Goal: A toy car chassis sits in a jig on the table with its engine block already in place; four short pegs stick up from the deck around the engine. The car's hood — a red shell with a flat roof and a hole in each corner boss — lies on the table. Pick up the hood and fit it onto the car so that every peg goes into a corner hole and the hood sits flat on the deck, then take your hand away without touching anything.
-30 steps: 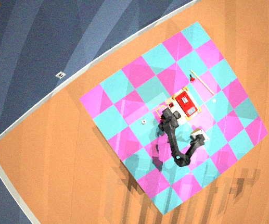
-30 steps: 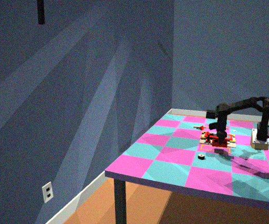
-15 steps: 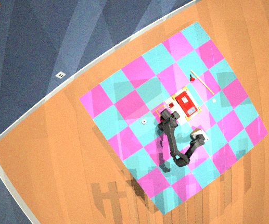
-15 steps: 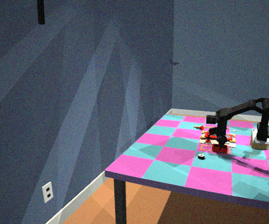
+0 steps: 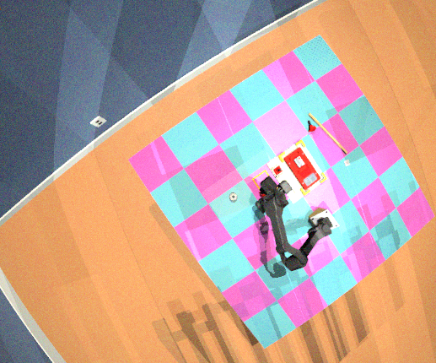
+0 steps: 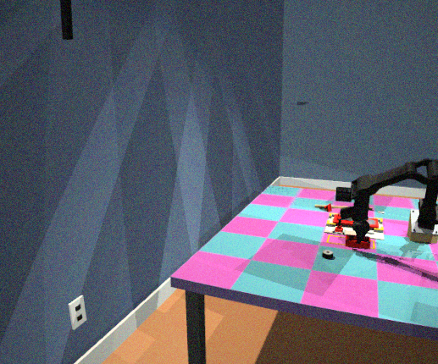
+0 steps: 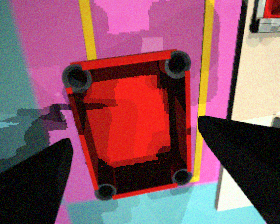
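Note:
The red hood (image 7: 178, 107) (image 6: 357, 243) lies on the table, partly across a yellow outline (image 7: 207, 75). In the wrist view its hollow inside and four dark corner rings face the camera. My gripper (image 7: 136, 133) is open, one finger on each side of the hood with a gap at both sides. The arm mostly covers the hood in the top view. The red car chassis (image 5: 300, 170) (image 6: 349, 222) sits between yellow corner brackets on a white board. Its pegs and engine block are too small to tell.
A small red piece (image 5: 277, 170) (image 6: 339, 227) stands on the board beside the chassis. A black-and-white ring (image 5: 233, 197) (image 6: 328, 254) lies on the table on the hood's other side. A wooden stick (image 5: 327, 133) and a red-and-black piece (image 5: 311, 127) lie beyond the chassis.

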Tool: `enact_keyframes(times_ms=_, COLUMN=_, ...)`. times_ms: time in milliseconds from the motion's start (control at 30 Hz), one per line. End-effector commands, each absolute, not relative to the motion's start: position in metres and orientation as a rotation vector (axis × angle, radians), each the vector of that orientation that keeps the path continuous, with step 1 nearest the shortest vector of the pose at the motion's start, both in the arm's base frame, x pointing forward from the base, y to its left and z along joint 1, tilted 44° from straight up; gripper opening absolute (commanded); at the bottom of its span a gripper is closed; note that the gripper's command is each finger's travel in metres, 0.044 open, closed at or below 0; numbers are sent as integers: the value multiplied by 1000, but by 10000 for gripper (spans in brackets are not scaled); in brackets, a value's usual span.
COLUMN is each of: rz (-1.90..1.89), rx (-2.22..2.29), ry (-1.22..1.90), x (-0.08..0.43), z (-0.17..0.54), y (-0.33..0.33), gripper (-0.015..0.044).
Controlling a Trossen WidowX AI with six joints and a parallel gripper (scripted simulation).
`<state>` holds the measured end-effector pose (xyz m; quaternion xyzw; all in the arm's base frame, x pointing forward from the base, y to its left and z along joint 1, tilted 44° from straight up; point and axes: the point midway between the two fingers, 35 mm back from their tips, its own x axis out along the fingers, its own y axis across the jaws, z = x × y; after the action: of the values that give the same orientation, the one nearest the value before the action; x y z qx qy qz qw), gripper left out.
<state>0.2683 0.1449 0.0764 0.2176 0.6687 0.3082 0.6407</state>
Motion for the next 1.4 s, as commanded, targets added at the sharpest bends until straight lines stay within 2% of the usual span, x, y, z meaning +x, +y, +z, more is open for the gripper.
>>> enact_keyframes(times_ms=0, rz=703, rx=492, ry=1523, x=270, z=81, y=140, gripper=440)
enact_keyframes(times_ms=233, rz=701, rx=497, ry=1521, x=275, z=131, y=91, gripper=440)
enact_keyframes(times_ms=833, rz=676, rx=497, ry=1500, x=276, z=124, y=95, gripper=440)
enact_keyframes(times_ms=1367, rz=370, rx=559, ry=892, x=259, z=106, y=102, gripper=440)
